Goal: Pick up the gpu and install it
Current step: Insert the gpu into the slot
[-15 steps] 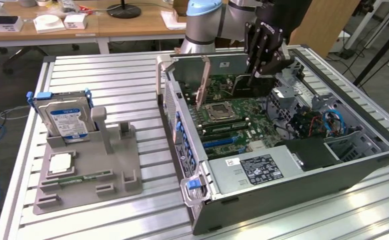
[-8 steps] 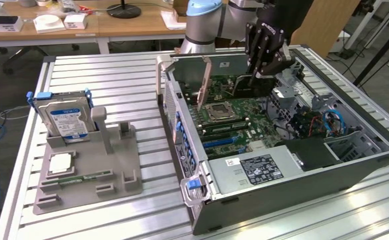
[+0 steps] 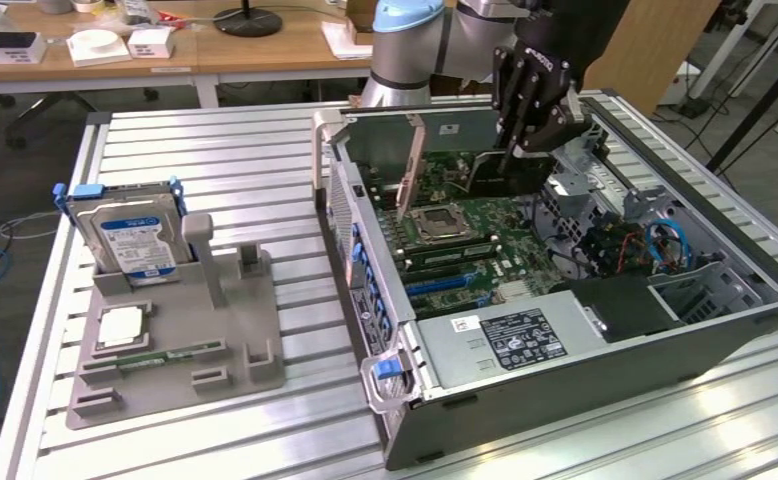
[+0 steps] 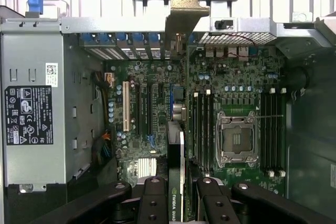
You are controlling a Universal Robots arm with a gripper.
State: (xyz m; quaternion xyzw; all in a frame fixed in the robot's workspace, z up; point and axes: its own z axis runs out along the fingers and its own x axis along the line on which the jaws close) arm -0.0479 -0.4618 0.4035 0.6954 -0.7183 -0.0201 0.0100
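tool [image 4: 176, 195] gripping gpu [image 4: 176, 156], edge-on above motherboard [image 4: 236, 82]

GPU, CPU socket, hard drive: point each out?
GPU [image 4: 176, 182]: wrist view, top edge of the card between the fingers.
CPU socket [image 4: 237, 139]: wrist view, centre of its metal frame.
hard drive [image 3: 133, 240]: exterior view, blue label face.

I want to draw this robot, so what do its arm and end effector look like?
The arm is a fat rounded tube, silver-grey metal with a light blue cap on its joint. The end effector is black, built from long flat link bars dotted with round bolts, and ends in narrow black fingers.
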